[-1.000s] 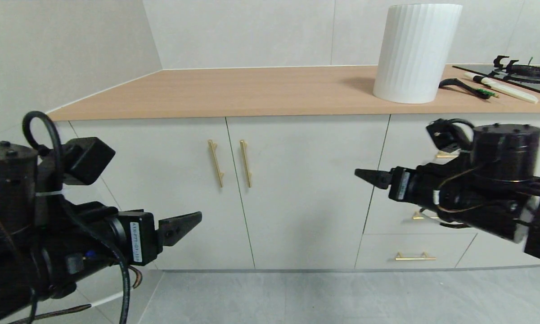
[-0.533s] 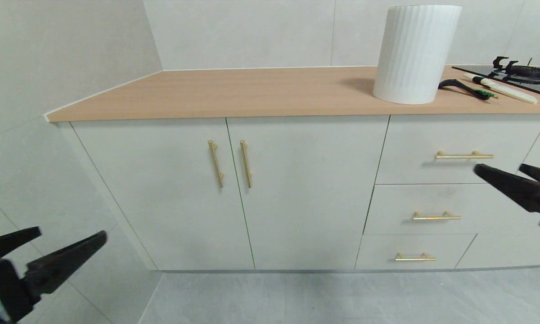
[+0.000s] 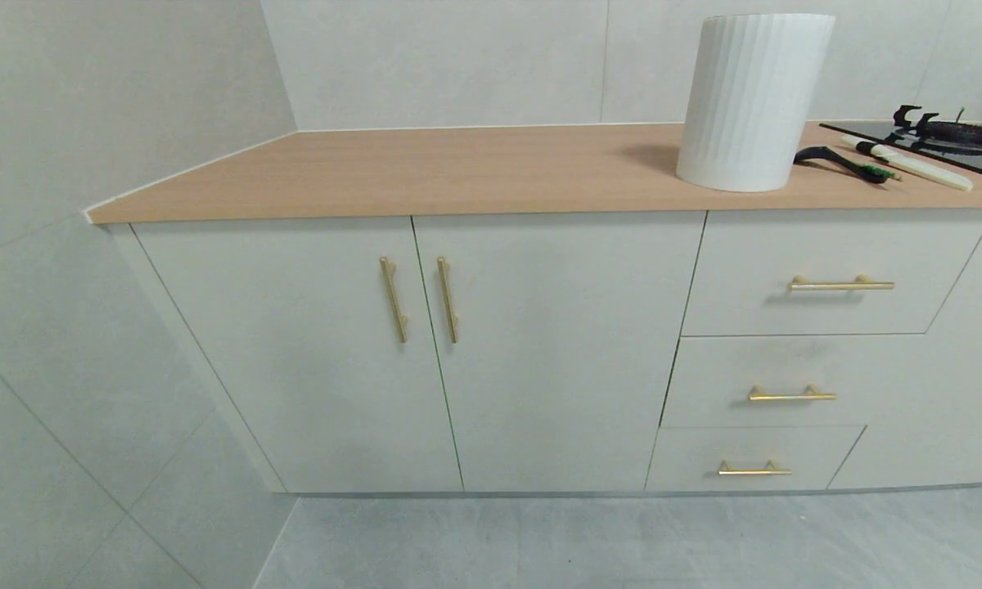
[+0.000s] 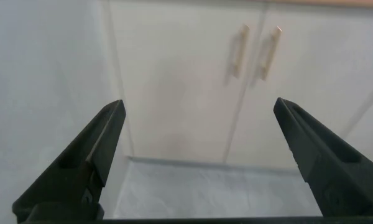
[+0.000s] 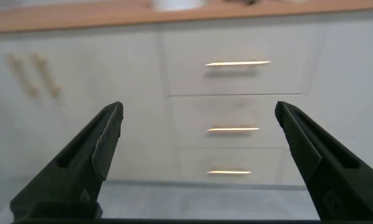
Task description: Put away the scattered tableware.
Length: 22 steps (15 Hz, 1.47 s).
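Left claw (image 4: pixel 199 102): two fingers (image 4: pixel 90 158), matte black plastic-like. Each is a long wedge, broad at the base and narrowing to a blunt tip. Inner faces are flat and a bit greyer; outer edges have a bevel. The finger farther from the cupboard door handles (image 4: pixel 267 53) has one small dark dimple, maybe a screw hole, cannot tell. Right claw (image 5: pixel 198 104): same type, i.e. two black wedge fingers (image 5: pixel 320 162) w/ smooth flat sides and slim tips.

bright even light, soft shadow beside white canister (image 3: pixel 751 102)
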{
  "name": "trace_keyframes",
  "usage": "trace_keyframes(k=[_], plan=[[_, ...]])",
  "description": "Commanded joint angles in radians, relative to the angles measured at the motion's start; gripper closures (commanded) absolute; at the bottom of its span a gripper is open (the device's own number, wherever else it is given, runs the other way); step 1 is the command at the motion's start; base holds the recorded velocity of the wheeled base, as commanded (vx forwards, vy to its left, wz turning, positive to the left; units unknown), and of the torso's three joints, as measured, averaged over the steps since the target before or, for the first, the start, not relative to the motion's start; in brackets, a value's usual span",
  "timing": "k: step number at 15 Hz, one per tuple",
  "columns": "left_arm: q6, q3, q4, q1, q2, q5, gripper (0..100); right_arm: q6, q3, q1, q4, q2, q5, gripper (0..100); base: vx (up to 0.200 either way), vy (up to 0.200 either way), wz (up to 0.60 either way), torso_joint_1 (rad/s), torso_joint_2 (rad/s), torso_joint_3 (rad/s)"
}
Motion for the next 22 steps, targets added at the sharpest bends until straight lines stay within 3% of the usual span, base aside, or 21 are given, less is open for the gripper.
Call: trace_keyframes(k=[1,2,4,6,8,10,12,17,20,22], plan=[[-0.012,0.011,0.008,0.066,-0.108,0.020,0,-0.012,0.015,-0.143,0.042,-0.161,0.012,0,0.000,0.000,0.00,0.000,0.00,0.000],[-0.035,0.017,0.008,0.096,-0.108,0.048,0,-0.014,0.027,-0.171,0.061,-0.201,0.041,0,0.000,0.000,0.00,0.000,0.00,0.000],[-0.035,0.034,0.011,0.168,-0.129,0.048,0,-0.003,0.073,-0.167,0.070,-0.219,0.025,0,0.000,0.000,0.00,0.000,0.00,0.000],[0.017,0.106,0.022,0.210,-0.206,0.002,0,0.025,0.125,-0.167,0.068,-0.219,-0.001,0,0.000,0.000,0.00,0.000,0.00,0.000],[0.029,0.221,-0.013,0.211,-0.206,0.011,0,0.032,0.266,-0.167,0.048,-0.219,0.002,0,0.000,0.000,0.00,0.000,0.00,0.000],[0.052,0.333,-0.096,0.210,-0.206,0.008,0,0.029,0.409,-0.167,-0.094,-0.219,0.022,0,0.000,0.000,0.00,0.000,0.00,0.000],[0.075,0.439,-0.202,0.210,-0.206,-0.020,0,0.025,0.454,-0.167,-0.153,-0.219,0.048,0,0.000,0.000,0.00,0.000,0.00,0.000],[0.072,0.446,-0.162,0.210,-0.206,-0.239,0,-0.017,0.451,-0.167,-0.079,-0.219,0.174,0,0.000,0.000,0.00,0.000,0.00,0.000],[0.086,0.446,-0.156,0.210,-0.206,-0.254,0,-0.021,0.451,-0.167,-0.084,-0.219,0.203,0,0.000,0.000,0.00,0.000,0.00,0.000],[0.074,0.446,-0.154,0.210,-0.206,-0.254,0,-0.023,0.451,-0.167,-0.084,-0.219,0.205,0,0.000,0.000,0.00,0.000,0.00,0.000]])
